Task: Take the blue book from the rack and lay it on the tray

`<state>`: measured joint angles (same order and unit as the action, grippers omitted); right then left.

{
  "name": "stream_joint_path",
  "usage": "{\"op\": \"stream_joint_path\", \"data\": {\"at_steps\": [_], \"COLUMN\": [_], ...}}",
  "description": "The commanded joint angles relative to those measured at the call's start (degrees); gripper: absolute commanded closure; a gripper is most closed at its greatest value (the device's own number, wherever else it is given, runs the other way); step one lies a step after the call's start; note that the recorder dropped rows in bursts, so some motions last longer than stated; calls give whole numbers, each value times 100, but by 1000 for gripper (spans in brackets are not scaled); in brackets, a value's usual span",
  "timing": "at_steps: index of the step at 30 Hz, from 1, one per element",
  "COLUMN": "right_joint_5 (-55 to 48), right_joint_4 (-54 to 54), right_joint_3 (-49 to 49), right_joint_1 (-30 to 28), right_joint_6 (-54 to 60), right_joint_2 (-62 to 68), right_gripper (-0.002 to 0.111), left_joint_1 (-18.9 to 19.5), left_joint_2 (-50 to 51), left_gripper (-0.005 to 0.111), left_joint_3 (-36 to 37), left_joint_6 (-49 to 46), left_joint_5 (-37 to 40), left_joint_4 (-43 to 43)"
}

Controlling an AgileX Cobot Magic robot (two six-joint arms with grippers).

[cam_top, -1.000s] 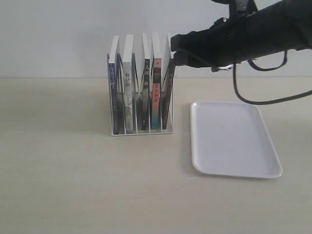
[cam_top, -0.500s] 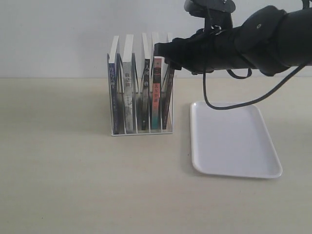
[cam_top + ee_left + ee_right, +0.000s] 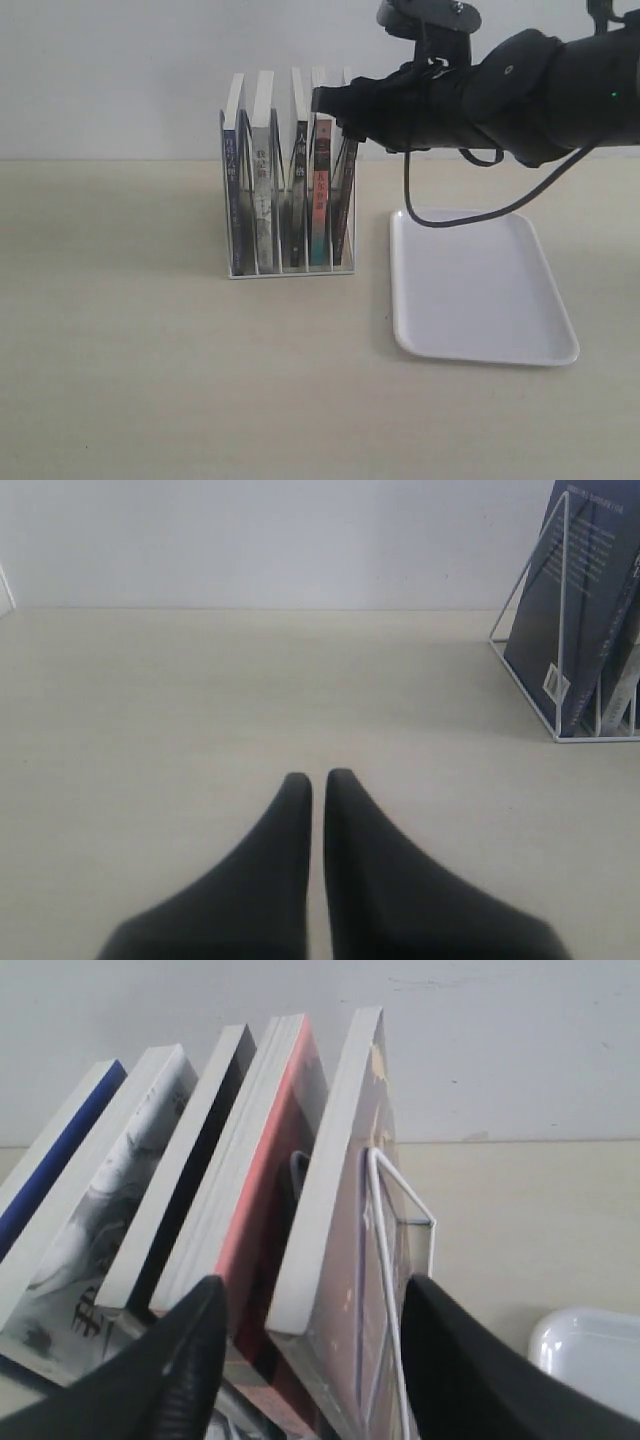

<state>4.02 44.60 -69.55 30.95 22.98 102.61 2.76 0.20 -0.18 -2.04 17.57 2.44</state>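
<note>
Though mid-reach, the right gripper (image 3: 315,1295) hangs open and empty over the rack's (image 3: 288,271) rightmost book (image 3: 330,1190); next it should close on that book.

Pale beige counter (image 3: 150,380), plain surface. White wire rack (image 3: 290,273) stands upright on it, left of center. Flat white tray (image 3: 470,285) lies near the rack's right side, not touching.

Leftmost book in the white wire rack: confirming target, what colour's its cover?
Dark blue book, best in left wrist view.
</note>
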Motion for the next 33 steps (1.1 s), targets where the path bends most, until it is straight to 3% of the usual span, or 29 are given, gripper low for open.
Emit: {"op": "stream_joint_path", "data": {"at_steps": [1,6,17,33], "right_joint_5": [68,239,301,91], "right_joint_4": [-18,-18,-18,-18], "right_joint_3": [-243,-318,-358,-769], "right_joint_1": [83,95,95,95], "right_joint_6": [-21,-10,16,45], "right_joint_2": [215,349,387,325], "right_gripper": [57,62,107,109], "left_joint_1": [1,1,1,1], "left_joint_2": [-20,-20,-20,-20], "left_gripper": [103,103,103,103], "left_joint_3": [18,18,18,18], "left_joint_6": [13,13,13,13], "left_joint_5": [-85,-85,-85,-85], "left_joint_4": [-9,-9,-9,-9]}}
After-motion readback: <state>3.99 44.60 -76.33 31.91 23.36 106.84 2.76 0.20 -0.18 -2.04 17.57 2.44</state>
